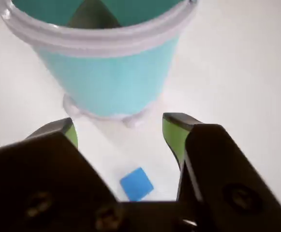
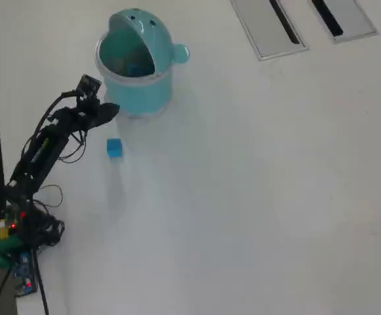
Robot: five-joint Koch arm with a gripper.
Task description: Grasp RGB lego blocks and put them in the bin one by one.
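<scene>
Fingers (image 1: 118, 130) stand apart, gripping nothing, above the white counter (image 2: 256, 184). Between them, near the camera, lies the light blue block (image 1: 136, 184); the teal bin (image 1: 106, 63) stands just beyond.

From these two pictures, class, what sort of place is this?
Probably an office or meeting-room table used as a hobby robot bench: a wide white tabletop, grey slotted cable panels set into it, and loose wiring by the arm.
</scene>
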